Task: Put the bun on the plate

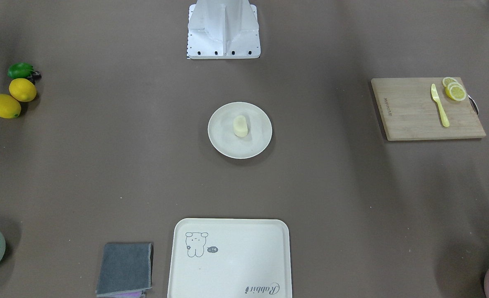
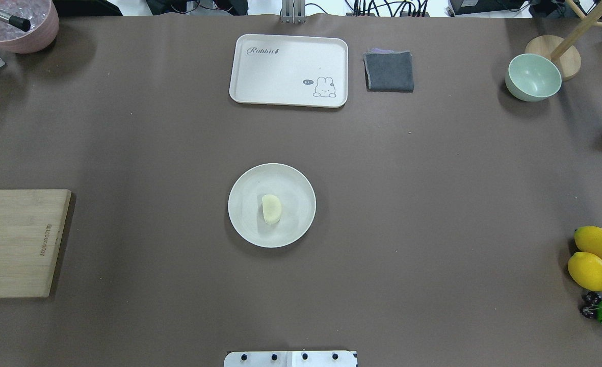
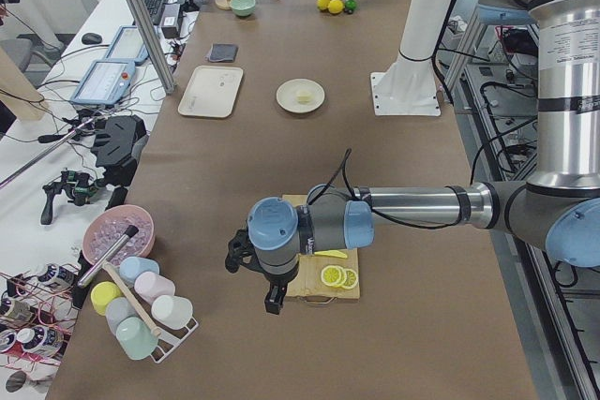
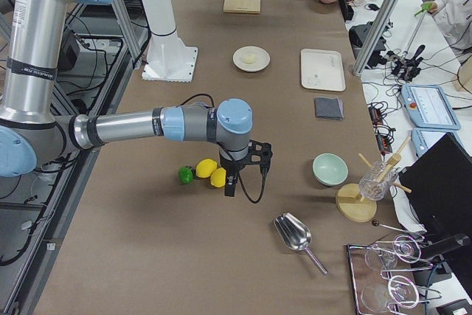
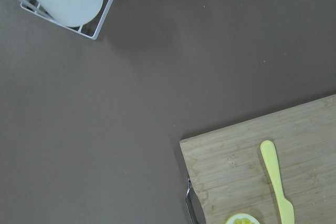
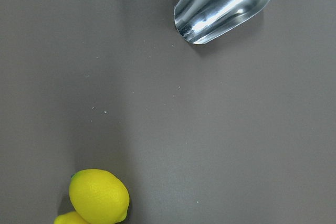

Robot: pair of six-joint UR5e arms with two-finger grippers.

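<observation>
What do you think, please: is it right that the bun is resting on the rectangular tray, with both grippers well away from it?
Not quite: the bun rests on the round plate, not the rectangular tray, as the overhead exterior view shows. The rest holds: the left gripper is over by the cutting board and the right gripper by the lemons, both well away.

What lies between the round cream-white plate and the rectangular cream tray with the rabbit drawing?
Nothing: the overhead view shows only bare brown table between the plate and the tray.
</observation>
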